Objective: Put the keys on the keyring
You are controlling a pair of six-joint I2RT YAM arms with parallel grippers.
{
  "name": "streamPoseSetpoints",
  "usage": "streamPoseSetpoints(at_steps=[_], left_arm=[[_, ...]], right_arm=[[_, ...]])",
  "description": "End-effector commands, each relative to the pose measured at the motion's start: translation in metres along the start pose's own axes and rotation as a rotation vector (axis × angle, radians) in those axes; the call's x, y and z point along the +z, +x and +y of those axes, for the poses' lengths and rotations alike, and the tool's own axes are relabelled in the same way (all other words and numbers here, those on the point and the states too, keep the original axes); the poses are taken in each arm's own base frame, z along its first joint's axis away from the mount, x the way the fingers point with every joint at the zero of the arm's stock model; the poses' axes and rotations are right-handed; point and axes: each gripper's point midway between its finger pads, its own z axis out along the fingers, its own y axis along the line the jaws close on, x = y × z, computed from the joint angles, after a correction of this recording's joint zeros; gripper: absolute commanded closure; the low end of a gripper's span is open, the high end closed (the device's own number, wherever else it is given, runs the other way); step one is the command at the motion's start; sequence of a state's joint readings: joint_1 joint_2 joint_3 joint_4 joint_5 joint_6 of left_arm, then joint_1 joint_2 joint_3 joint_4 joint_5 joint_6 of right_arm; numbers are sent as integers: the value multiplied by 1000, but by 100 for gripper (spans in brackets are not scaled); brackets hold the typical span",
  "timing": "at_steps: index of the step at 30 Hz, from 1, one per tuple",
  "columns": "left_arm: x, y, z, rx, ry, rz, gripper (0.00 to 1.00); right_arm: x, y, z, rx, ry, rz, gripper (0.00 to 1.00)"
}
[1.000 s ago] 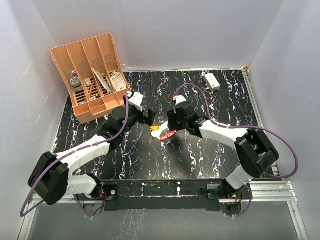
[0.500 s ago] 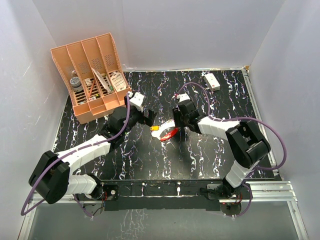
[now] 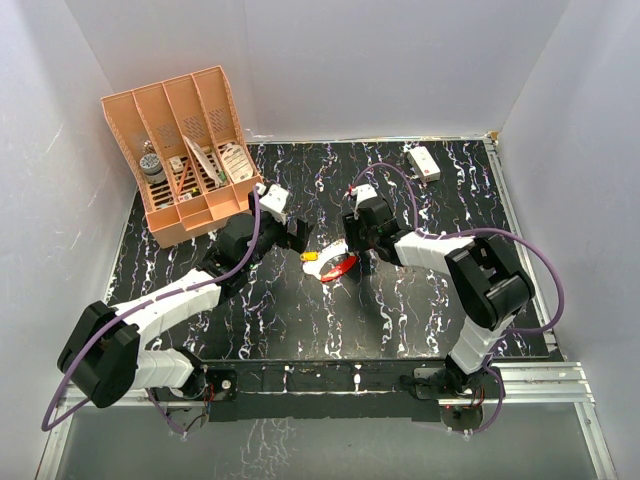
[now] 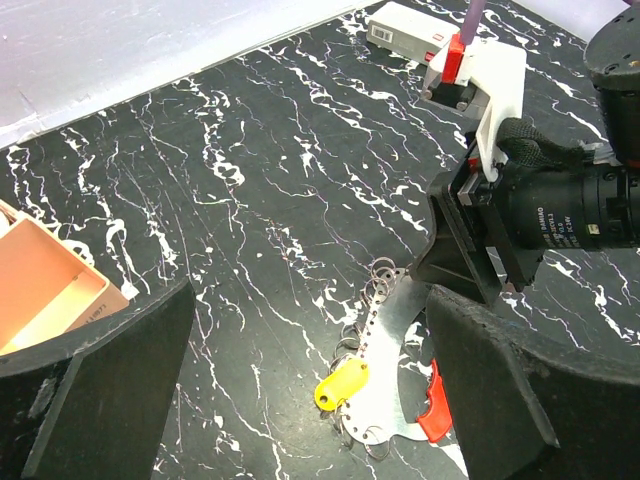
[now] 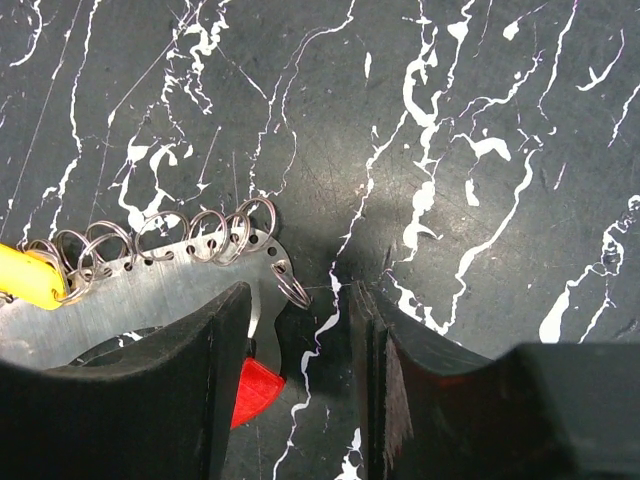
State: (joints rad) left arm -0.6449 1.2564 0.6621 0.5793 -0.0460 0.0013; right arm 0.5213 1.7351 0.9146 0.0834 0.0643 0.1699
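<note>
Both released, the right gripper is straddling the end of the keyring's metal plate, left gripper hovering near; next, likely pinching it.

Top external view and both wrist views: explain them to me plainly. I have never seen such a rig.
A robot's left arm and right arm sit at a black marbled table's near edge. The top view looks down on both; each wrist view looks past its own gripper's fingers. The left gripper and right gripper are open, holding nothing, close to a flat silvery metal piece edged with wire rings, a yellow tag and a red piece. Farther off stand an orange organizer and a white box.
</note>
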Motion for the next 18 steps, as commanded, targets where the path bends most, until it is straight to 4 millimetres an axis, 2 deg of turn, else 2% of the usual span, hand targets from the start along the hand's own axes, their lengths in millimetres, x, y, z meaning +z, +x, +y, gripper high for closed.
streamPoseSetpoints(at_steps=[1, 3, 6, 18], left_arm=[[0, -6, 2, 10, -12, -15, 1], [1, -5, 2, 10, -12, -14, 1], [1, -4, 2, 11, -13, -10, 1], [1, -2, 4, 11, -23, -5, 1]], right_arm=[[2, -27, 3, -6, -25, -84, 58], [2, -26, 3, -4, -28, -84, 59], [11, -14, 1, -8, -27, -56, 60], [22, -11, 0, -7, -39, -52, 67]])
